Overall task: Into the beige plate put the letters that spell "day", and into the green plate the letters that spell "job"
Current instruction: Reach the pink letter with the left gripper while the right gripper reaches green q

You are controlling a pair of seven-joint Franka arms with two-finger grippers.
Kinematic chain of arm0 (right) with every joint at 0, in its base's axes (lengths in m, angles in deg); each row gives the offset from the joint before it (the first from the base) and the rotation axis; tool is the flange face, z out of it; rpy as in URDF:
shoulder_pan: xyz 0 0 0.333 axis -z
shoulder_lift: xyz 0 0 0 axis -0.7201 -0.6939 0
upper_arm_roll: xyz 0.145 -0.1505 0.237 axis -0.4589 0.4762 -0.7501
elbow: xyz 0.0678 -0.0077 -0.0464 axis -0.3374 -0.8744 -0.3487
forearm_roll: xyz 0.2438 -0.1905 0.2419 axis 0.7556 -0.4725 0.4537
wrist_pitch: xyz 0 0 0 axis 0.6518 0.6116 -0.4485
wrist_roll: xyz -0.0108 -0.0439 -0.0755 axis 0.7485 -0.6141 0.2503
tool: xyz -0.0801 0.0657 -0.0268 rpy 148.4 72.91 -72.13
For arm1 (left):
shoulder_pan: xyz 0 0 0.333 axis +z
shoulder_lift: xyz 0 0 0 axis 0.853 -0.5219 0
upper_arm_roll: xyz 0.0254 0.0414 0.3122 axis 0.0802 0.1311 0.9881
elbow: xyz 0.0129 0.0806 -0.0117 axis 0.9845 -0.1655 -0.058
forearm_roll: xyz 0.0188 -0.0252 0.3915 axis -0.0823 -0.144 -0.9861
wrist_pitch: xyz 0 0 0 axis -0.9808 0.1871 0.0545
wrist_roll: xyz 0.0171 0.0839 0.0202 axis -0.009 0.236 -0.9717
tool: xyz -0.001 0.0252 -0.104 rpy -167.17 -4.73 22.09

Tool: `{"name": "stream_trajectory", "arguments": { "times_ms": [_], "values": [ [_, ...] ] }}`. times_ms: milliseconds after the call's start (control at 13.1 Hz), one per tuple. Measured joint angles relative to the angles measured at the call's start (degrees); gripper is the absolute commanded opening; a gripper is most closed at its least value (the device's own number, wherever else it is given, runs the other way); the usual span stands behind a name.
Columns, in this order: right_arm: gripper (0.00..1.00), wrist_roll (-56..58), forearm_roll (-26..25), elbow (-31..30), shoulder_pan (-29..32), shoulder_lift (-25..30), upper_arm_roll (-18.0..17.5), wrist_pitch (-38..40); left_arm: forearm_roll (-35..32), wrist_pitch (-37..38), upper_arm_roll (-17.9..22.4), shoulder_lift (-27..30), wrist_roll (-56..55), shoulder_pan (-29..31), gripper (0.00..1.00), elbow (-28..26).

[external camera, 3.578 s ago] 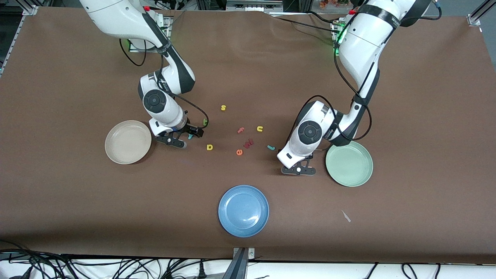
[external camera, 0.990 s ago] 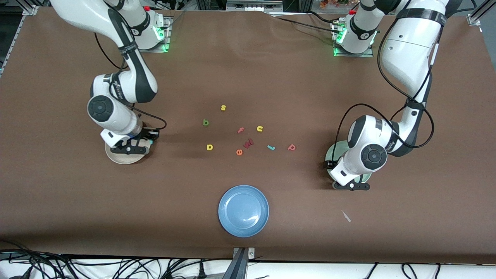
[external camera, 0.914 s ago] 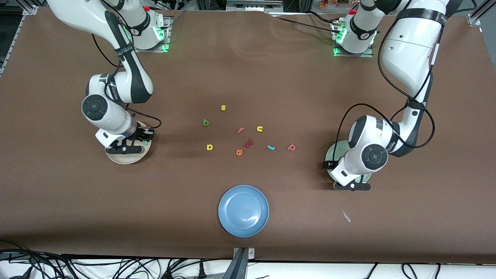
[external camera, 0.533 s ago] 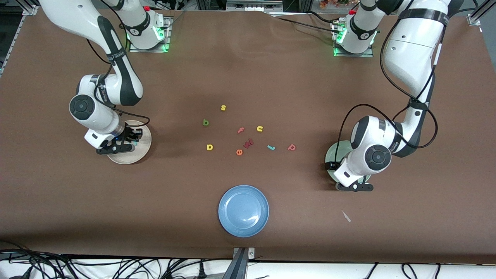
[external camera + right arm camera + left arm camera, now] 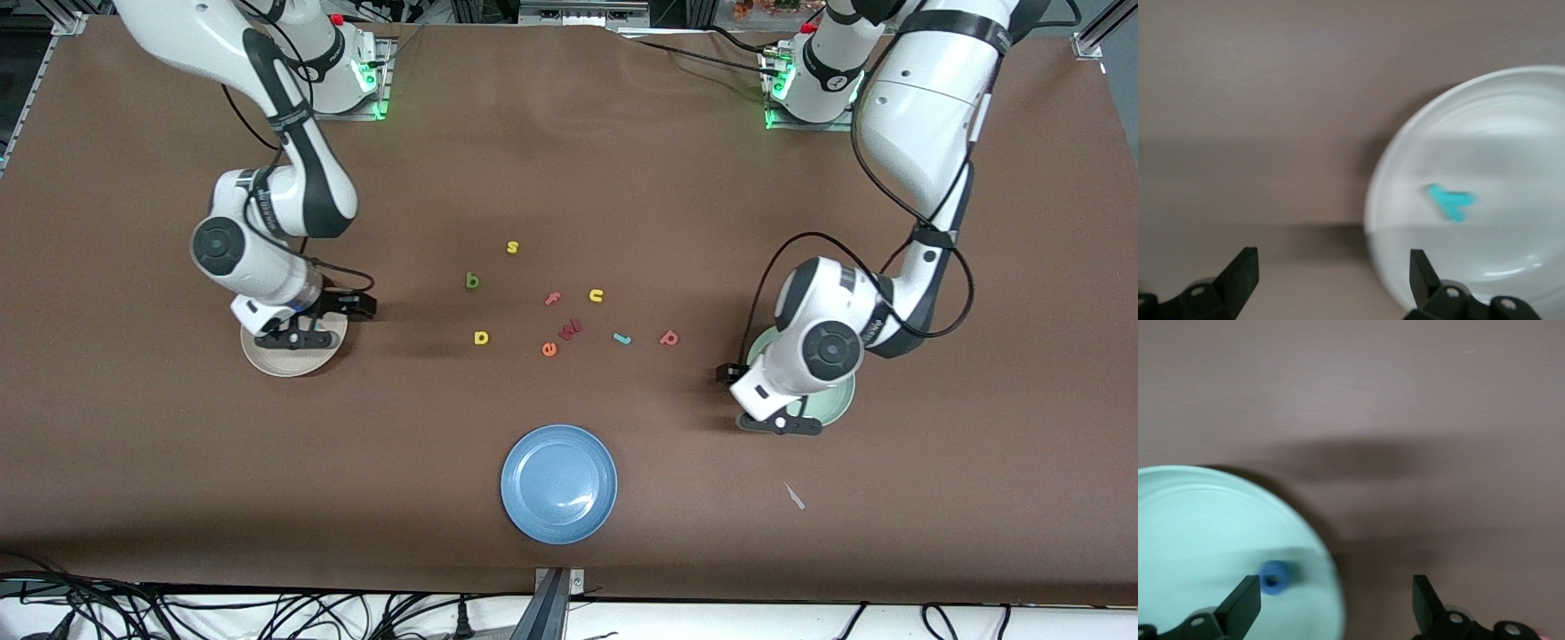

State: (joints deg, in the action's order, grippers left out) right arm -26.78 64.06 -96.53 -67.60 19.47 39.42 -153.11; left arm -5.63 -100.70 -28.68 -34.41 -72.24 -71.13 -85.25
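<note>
Letters were lying in a little bunch in the middle of the bench (image 5: 569,133). My right claw (image 5: 1328,277) was over the edge of the beige plate (image 5: 289,360), spread wide with nothing in it. The teal "y" (image 5: 1450,202) lay inside that plate. My left claw (image 5: 1335,603) was over the edge of the green plate (image 5: 840,404), wide and empty too. The blue "o" (image 5: 1276,577) sat in that plate.

The green "d" (image 5: 472,282) and the yellow "a" (image 5: 481,337) lay on the side of the bunch toward my right arm's end. I think my right claw should fetch those, reaching from its plate toward the middle. The "a" was nearer to the front camera than the "d".

The pinkish-red "b" (image 5: 669,338) and the teal "j" (image 5: 622,339) lay side by side toward my left arm's end. The "b" was the closer one to my left claw, so I would grab it first.
</note>
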Motion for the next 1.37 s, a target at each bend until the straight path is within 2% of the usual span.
{"name": "stream_trajectory", "arguments": {
  "times_ms": [305,685,990,1066,1142,1370],
  "values": [
    [1.00,-12.7,0.0,0.2,-1.4,0.1,-6.2,-0.5,0.5,0.8,-0.1,0.0,-12.4,-3.0,1.00,0.5],
    [1.00,-24.5,0.0,-1.0,-8.3,0.1,-6.9,-5.1,5.0,0.9,-0.5,-0.2,-25.7,-5.1,1.00,-0.8],
    [0.99,-28.1,0.0,-5.7,-12.4,-0.4,-7.0,-13.5,6.9,0.2,-0.7,-0.7,-36.8,-5.4,0.99,-2.6],
    [0.99,-28.3,0.0,-6.6,-12.9,-0.7,-7.0,-14.6,6.9,-1.0,-0.8,-0.9,-39.9,-6.0,0.91,-3.1],
    [0.98,-28.5,0.0,-7.0,-13.3,-1.0,-7.0,-15.1,6.9,-2.4,-0.9,-1.1,-43.1,-6.8,0.86,-3.5],
    [0.91,-28.7,0.0,-7.2,-14.7,-2.3,-7.0,-15.5,6.9,-5.1,-1.0,-1.5,-48.7,-8.5,0.79,-4.1]
  ]
}}
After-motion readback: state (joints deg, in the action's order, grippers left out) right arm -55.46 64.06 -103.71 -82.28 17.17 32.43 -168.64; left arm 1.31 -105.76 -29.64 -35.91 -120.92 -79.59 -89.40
